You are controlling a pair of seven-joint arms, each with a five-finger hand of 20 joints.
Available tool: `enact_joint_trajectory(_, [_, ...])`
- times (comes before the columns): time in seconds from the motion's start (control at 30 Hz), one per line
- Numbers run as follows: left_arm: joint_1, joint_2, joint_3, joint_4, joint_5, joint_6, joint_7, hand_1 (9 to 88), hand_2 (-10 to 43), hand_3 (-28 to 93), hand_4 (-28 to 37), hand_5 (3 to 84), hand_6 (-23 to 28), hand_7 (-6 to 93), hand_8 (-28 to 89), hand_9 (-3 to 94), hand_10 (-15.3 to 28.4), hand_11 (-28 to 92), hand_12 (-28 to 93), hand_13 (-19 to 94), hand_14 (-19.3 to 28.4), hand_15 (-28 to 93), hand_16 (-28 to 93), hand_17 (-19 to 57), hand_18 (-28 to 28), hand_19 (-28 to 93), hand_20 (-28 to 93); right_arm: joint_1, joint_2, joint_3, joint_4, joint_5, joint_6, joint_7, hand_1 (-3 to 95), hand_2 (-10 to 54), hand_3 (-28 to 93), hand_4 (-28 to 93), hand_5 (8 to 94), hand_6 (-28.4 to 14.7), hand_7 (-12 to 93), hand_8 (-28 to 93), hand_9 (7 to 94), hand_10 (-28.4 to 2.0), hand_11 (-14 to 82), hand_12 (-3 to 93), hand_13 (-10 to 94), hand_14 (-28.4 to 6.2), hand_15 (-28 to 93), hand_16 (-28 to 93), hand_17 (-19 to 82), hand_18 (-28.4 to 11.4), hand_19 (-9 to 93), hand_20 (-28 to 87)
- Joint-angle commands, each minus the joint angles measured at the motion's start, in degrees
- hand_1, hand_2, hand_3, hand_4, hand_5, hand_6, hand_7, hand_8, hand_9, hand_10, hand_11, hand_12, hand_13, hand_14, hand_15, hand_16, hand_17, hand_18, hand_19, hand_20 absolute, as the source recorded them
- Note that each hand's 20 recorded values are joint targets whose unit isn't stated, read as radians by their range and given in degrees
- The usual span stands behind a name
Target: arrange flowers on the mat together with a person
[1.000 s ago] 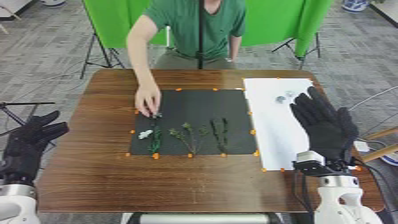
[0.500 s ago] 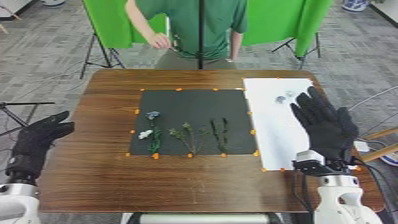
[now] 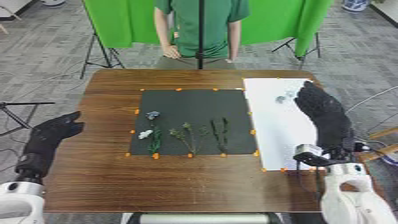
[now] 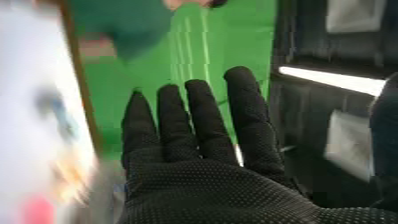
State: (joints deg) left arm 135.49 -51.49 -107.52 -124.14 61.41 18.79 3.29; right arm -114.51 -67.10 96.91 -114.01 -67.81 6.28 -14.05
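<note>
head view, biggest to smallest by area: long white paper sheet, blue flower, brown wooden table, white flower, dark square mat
Brown wooden table
Dark square mat
Long white paper sheet
Blue flower and white flower: too alike to rank

A: Beyond the table?
B: Green cloth, hanging. Black stands near both its sides. Grey floor.
A: Right side?
B: Wooden legs near the table. Farther back, blue-and-white pot.
</note>
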Motion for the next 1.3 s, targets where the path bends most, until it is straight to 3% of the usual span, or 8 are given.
enact_joint_trajectory(0.03, [0.3, -0.1, 0.84, 0.11, 1.07, -1.44, -1.02, 25.9, 5.3, 69, -28.3, 45.9, 5.3, 9.1, -7, 47.9, 14.5, 18, 11, 39, 17.1, 13, 0, 8.9, 10.3, 4, 17, 5.0, 12.3, 1.9, 1.6, -38.3, 9.7, 21.2, 18.1, -9.5, 67, -26, 41.1, -5.2, 9, -7, 36.8, -17.5, 3.4, 17.6, 45, -16.6, 17, 24, 18, -19.6, 46, 38])
enact_joint_trajectory(0.07, [0.4, -0.07, 0.8, 0.04, 1.1, -1.46, -1.05, 26.0, 5.3, 69, -28.3, 45.9, 5.3, 9.2, -7, 47.9, 14.5, 18, 11, 39, 17.1, 13, 0, 8.9, 10.3, 4, 17, 5.9, 13.7, 0.6, 2.7, -41.7, 11.6, 23.4, 19.0, -9.5, 67, -26, 41.0, -5.2, 9, -7, 36.7, -17.7, 3.4, 17.9, 49, -16.8, 24, 23, 18, -20.8, 53, 41])
enact_joint_trajectory(0.13, [0.5, -0.01, 0.85, 0.03, 1.01, -1.44, -1.07, 26.1, 5.2, 69, -28.3, 45.9, 5.3, 9.2, -7, 47.9, 14.5, 18, 11, 39, 17.0, 13, 0, 8.9, 10.3, 4, 17, 7.5, 16.2, -0.9, 3.9, -46.8, 9.6, 28.3, 21.2, -9.5, 67, -27, 41.3, -5.5, 9, -7, 37.9, -18.0, 3.8, 19.0, 55, -16.3, 44, 20, 22, -22.7, 67, 46])
enact_joint_trajectory(0.23, [0.5, 0.04, 0.79, 0.02, 1.02, -1.51, -1.05, 26.1, 5.2, 69, -28.3, 45.9, 5.2, 9.1, -7, 47.9, 14.5, 18, 11, 39, 17.1, 13, 0, 8.9, 10.3, 4, 17, 9.9, 18.7, -2.5, 5.2, -53.3, 2.3, 34.4, 22.1, -9.5, 67, -28, 41.4, -5.6, 9, -7, 38.1, -18.3, 3.9, 19.4, 58, -16.2, 51, 19, 26, -23.1, 72, 48])
enact_joint_trajectory(0.27, [0.6, 0.03, 0.71, -0.02, 1.03, -1.5, -1.01, 26.2, 5.2, 69, -28.3, 45.9, 5.2, 9.1, -7, 47.9, 14.5, 18, 11, 39, 17.1, 13, 0, 8.8, 10.3, 4, 17, 10.9, 19.6, -3.5, 5.6, -54.9, 0.2, 36.3, 22.2, -9.5, 67, -28, 41.1, -5.4, 9, -7, 37.8, -18.5, 3.8, 19.5, 58, -16.4, 53, 19, 26, -23.2, 73, 49])
enact_joint_trajectory(0.5, [0.2, 0.2, 1.01, 0.0, 1.22, -2.1, -1.29, 26.3, 5.1, 69, -28.3, 45.8, 5.2, 9.0, -7, 47.8, 14.5, 18, 11, 39, 17.0, 13, 0, 8.8, 10.3, 4, 17, 15.8, 24.2, -10.9, 11.0, -61.5, -0.7, 40.7, 23.2, -9.5, 64, -28, 44.2, -3.7, 10, -7, 43.3, -19.7, 8.6, 22.4, 60, -17.1, 61, 19, 29, -24.7, 77, 50])
enact_joint_trajectory(0.97, [0.8, -0.05, 0.56, -0.31, 1.13, -2.06, -1.31, 26.4, 5.1, 69, -28.3, 45.7, 5.1, 9.1, -7, 47.7, 14.4, 18, 11, 39, 17.0, 13, 0, 8.8, 10.3, 4, 17, 20.3, 25.3, -16.8, 17.4, -63.8, -8.2, 45.0, 24.3, -9.5, 63, -26, 48.3, -1.7, 12, -8, 54.0, -20.3, 21.3, 26.8, 68, -14.2, 68, 21, 35, -25.8, 85, 52])
enact_joint_trajectory(1.3, [0.7, -0.18, 0.65, -0.39, 1.11, -1.77, -1.28, 26.5, 5.2, 69, -28.3, 45.7, 5.1, 9.1, -7, 47.8, 14.5, 18, 11, 39, 17.0, 13, 0, 8.7, 10.3, 4, 17, 22.5, 25.2, -22.1, 20.8, -64.7, -6.8, 44.7, 30.9, -9.5, 65, -26, 54.0, 0.2, 15, -9, 61.7, -17.9, 26.1, 26.7, 73, -11.2, 70, 22, 40, -24.7, 89, 51])
